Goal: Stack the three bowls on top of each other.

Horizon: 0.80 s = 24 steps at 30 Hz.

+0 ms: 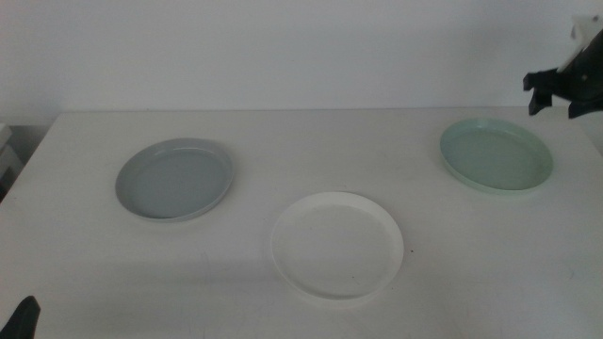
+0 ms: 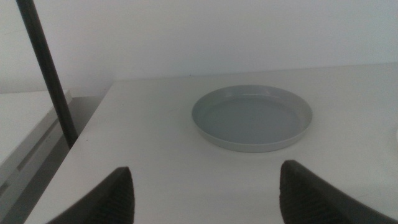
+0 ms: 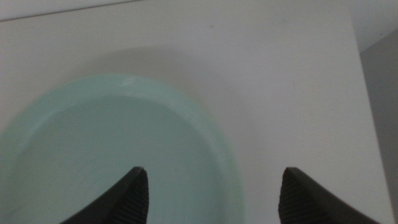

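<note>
1. white table (image 1: 311, 141) against a plain pale wall, with three shallow dishes spread over it, all lying flat and well apart from each other.
2. the grey-blue bowl (image 1: 175, 179) sits on the left side of the table; the left wrist view shows it (image 2: 252, 117) ahead of that arm's jaws, empty.
3. the white bowl (image 1: 337, 246) lies nearer the front, about the middle, between the other two and closer to the camera.
4. the mint green bowl (image 1: 497, 155) is at the far right, close to the table's right edge.
5. the right gripper (image 1: 551, 89) hangs in the air at the upper right, just above and behind the green bowl, not touching it. its jaws are spread wide with nothing between them; in its own wrist view (image 3: 211, 196) the green bowl's rim (image 3: 205, 124) passes under the gap.
6. the left gripper (image 1: 24, 315) waits raised at the front left corner, only a dark tip showing. its wrist view (image 2: 205, 193) shows the jaws wide apart and empty, above bare table, well short of the grey-blue bowl.
7. a dark thin post (image 2: 50, 74) stands off the table's left edge.
</note>
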Motion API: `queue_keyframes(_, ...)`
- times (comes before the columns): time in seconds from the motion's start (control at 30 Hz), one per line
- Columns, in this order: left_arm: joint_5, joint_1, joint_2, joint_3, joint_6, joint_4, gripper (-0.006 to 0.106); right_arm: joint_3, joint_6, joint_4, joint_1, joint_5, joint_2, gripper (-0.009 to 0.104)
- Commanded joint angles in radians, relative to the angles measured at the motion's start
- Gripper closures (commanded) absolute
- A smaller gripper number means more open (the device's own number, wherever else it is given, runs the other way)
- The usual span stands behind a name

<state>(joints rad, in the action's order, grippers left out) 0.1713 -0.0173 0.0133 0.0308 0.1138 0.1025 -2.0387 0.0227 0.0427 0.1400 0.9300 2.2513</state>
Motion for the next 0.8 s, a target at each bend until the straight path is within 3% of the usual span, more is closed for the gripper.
queue_keyframes(0.0,-0.077,0.001,0.014,-0.004,-0.011,0.004,0.023,-0.094,-0.023,-0.003,0.014,-0.026,0.001,0.041)
queue_keyframes(0.4,-0.077,0.001,0.014,-0.004,-0.011,0.004,0.023,-0.223,-0.036,0.0,0.015,0.011,0.167,0.046)
queue_keyframes(0.63,-0.077,0.001,0.014,-0.004,-0.011,0.004,0.023,-0.223,-0.036,0.0,0.015,0.05,0.193,0.062)
queue_keyframes(0.77,-0.077,0.001,0.014,-0.004,-0.011,0.004,0.023,-0.223,-0.036,0.0,0.015,0.054,0.194,0.08)
